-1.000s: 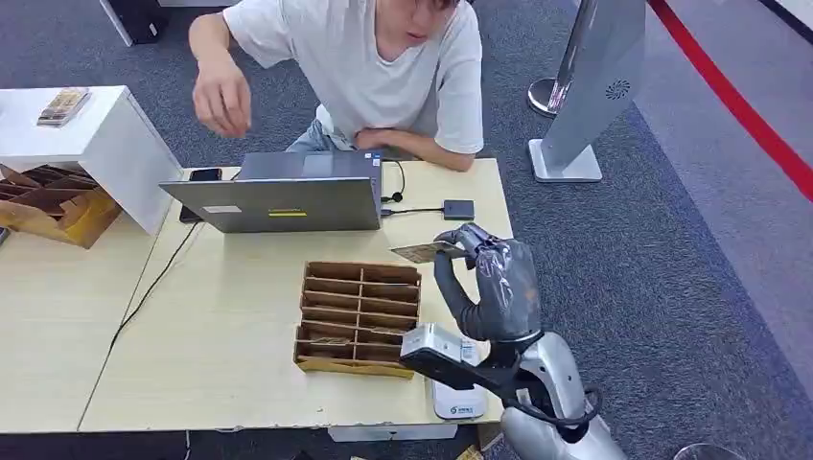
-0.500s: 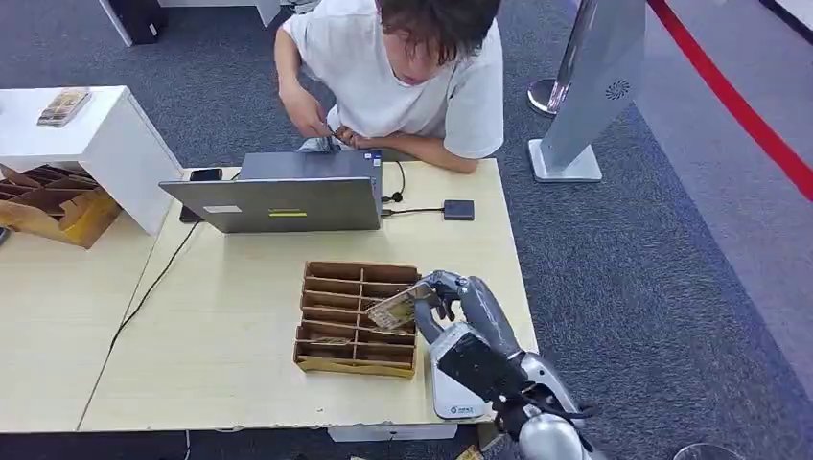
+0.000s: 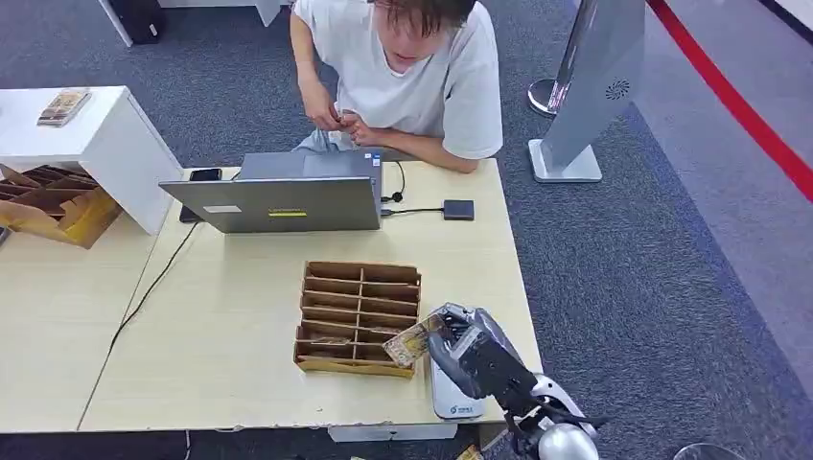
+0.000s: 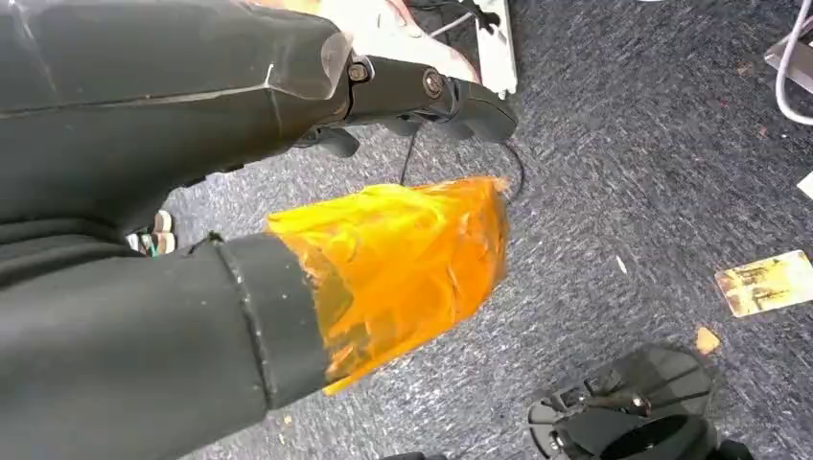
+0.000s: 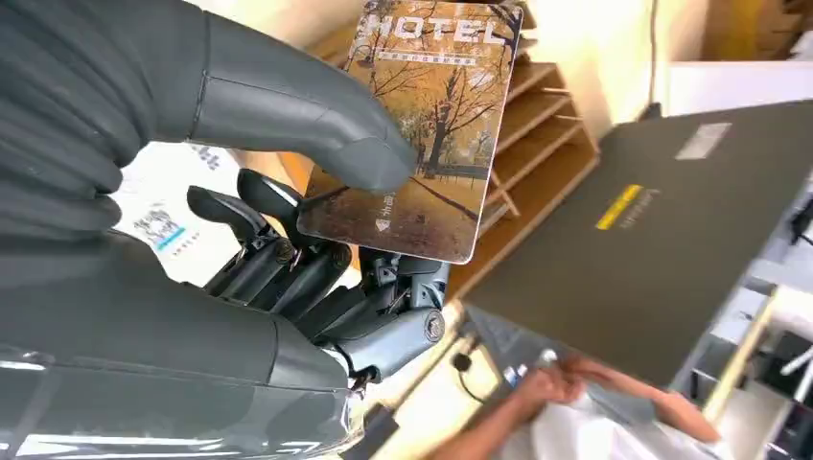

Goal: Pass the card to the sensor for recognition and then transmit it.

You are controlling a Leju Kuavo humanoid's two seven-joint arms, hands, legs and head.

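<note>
My right hand pinches a hotel card between thumb and fingers, low over the table's front right corner. The card shows an autumn tree picture and the word HOTEL. Under the hand lies the white sensor pad, partly hidden by it; its QR label shows in the right wrist view beside the right hand. The card's far end reaches over the wooden organizer. My left hand hangs over the carpet with its fingers apart, holding nothing.
A grey laptop stands behind the organizer, with a small black box on a cable to its right. A person leans on the table's far edge. Another card lies on the carpet. A white cabinet stands left.
My right hand has come down to the sensor pad, still holding the card. The person lowered a raised hand and leaned in.
</note>
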